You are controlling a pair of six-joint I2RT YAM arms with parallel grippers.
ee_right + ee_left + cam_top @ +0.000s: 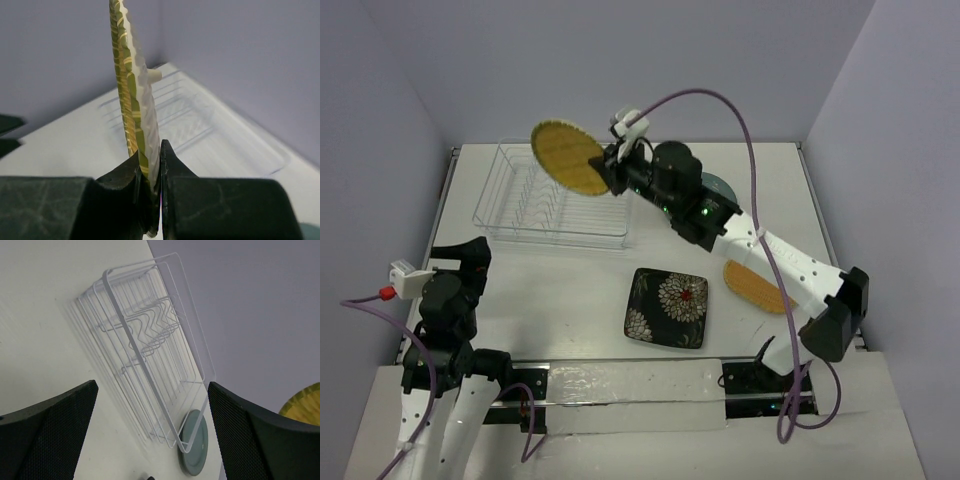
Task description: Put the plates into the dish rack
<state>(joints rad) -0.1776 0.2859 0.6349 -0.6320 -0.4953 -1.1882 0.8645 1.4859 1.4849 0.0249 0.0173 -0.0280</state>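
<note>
My right gripper (617, 168) is shut on the rim of the round yellow woven plate (568, 159) and holds it on edge in the air above the right part of the clear dish rack (552, 205). The right wrist view shows the plate (131, 95) edge-on between the fingers, with the rack (185, 117) below. The square black flowered plate (667, 307) lies flat at the table's front middle. The orange woven plate (754, 284) lies partly under the right arm. The teal-grey plate (194, 441) lies beyond the rack's right end. My left gripper (465, 262) is open and empty at the front left.
The rack (145, 355) holds no plates. Grey-lilac walls close in the table on three sides. A purple cable (740, 120) arcs over the right arm. The rail with both arm bases (630, 385) runs along the near edge.
</note>
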